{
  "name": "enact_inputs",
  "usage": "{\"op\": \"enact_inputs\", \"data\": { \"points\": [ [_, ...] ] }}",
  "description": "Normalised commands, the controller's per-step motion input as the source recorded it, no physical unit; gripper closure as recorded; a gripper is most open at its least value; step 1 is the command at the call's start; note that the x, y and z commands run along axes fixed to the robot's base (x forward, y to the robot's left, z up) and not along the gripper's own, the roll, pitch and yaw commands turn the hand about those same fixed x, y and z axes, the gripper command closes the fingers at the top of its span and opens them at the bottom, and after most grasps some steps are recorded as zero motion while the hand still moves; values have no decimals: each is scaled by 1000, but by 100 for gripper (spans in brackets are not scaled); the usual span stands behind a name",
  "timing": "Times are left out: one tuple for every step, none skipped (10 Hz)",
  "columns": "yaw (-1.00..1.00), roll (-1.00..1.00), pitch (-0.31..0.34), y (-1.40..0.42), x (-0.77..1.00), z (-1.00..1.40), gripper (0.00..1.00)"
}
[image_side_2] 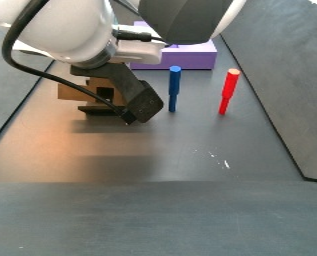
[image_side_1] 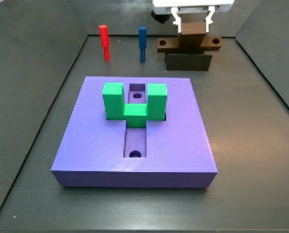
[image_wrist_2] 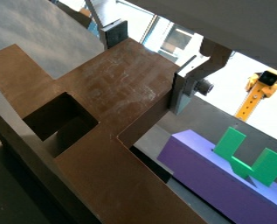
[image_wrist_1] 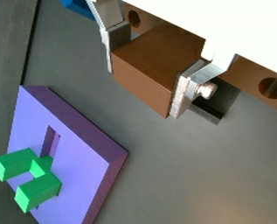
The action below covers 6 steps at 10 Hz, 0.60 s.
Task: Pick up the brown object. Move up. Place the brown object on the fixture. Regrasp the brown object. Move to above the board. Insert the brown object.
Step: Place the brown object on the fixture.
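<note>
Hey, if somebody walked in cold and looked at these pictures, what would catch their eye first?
Probably the big purple board at the middle of the floor, with the bright green U-shaped block on top. Next, the gripper at the back, its jaws closed on the brown object right over the dark fixture. Red and blue pegs stand beside it.

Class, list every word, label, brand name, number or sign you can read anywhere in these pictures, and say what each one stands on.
None: no readable text in any view.
The board, fixture, brown object and the tool at the fixture show none.
</note>
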Motion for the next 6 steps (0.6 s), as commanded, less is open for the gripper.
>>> {"op": "enact_inputs", "data": {
  "points": [
    [71,280,23,-209,51,-149,100],
    [111,326,20,-231,100,-163,100],
    [103,411,29,-169,111,-186,100],
    [43,474,29,-117,103,-189,100],
    [31,429,51,-57,77,-180,100],
    [17,414,71,-60,51,-154,100]
  ]
}}
